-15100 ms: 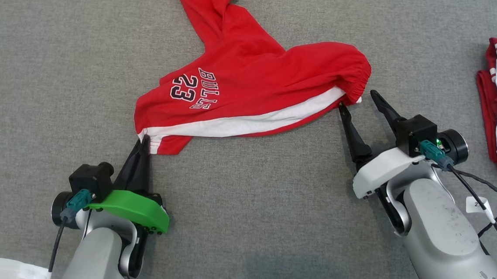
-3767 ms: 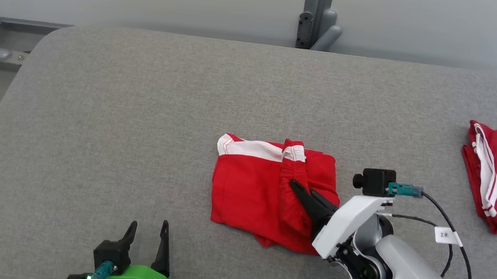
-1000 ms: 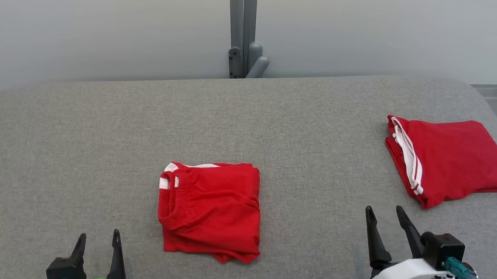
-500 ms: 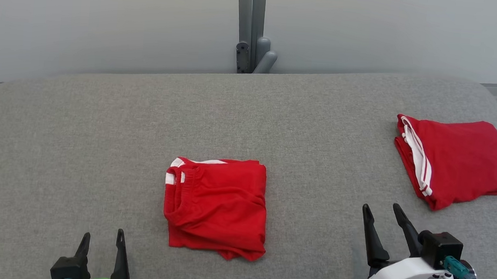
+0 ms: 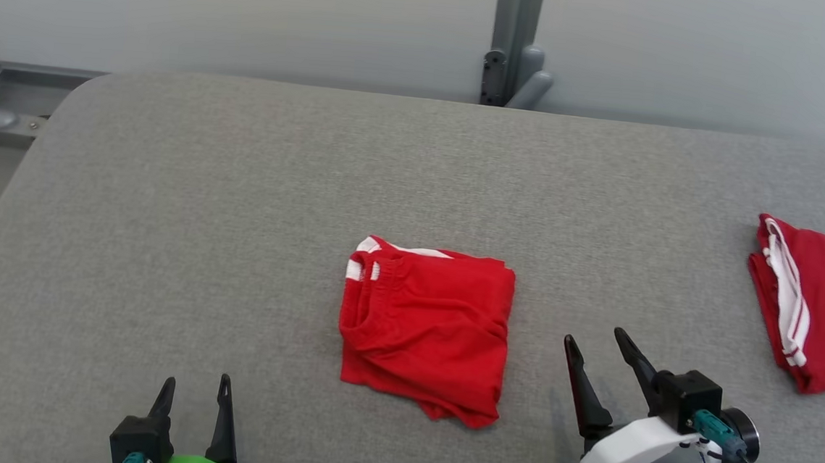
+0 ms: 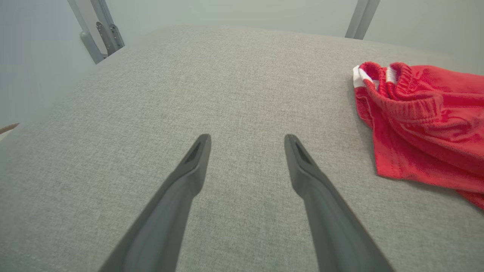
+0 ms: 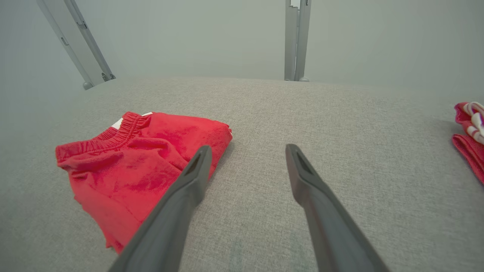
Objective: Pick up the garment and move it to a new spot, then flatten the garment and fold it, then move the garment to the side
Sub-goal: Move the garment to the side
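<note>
My left gripper [image 5: 197,380] sits at lower left of the head view, my right gripper [image 5: 594,336] at lower right. Both have fingers spread wide, empty, pointing forward.

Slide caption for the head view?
Folded red shorts lie on grey table between open left gripper and open right gripper, untouched.

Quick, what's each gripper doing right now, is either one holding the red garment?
Left gripper: open, holding nothing.
Right gripper: open, holding nothing, beside the folded red garment and not gripping it.
</note>
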